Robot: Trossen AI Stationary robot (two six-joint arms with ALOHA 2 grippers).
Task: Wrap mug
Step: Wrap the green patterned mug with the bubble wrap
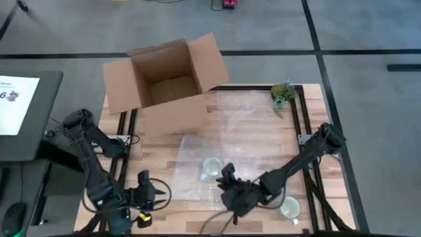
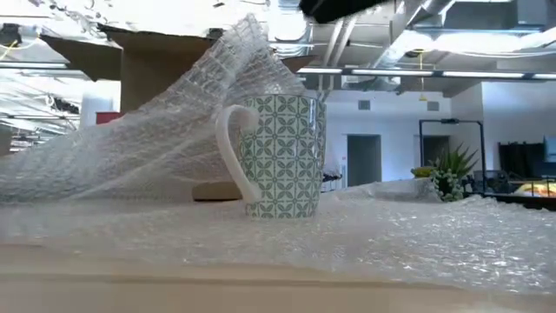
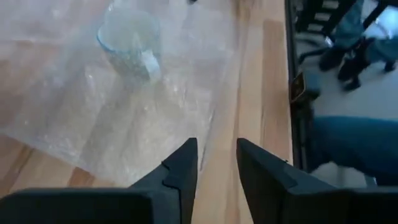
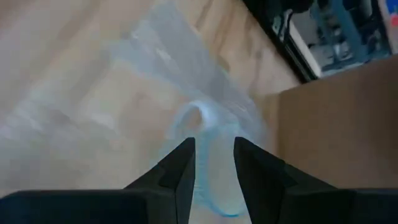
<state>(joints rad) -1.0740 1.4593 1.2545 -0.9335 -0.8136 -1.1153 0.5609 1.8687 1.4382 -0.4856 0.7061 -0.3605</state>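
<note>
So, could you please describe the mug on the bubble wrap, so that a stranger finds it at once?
Start at the open cardboard box at the table's far side, then come toward the near edge over the bubble wrap sheet. The patterned mug stands upright on that sheet, just by the right pincer. The other mug is plain white and stands on bare wood.

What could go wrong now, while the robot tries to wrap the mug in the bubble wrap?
1. The right gripper hangs close beside the upright mug; a sideways push could tip it.
2. One flap of the bubble wrap stands up against the mug, with nothing seen holding it. It may fall back flat.
3. The left gripper is open near the wrap's edge. Closing there might drag the sheet and shift the mug.
</note>
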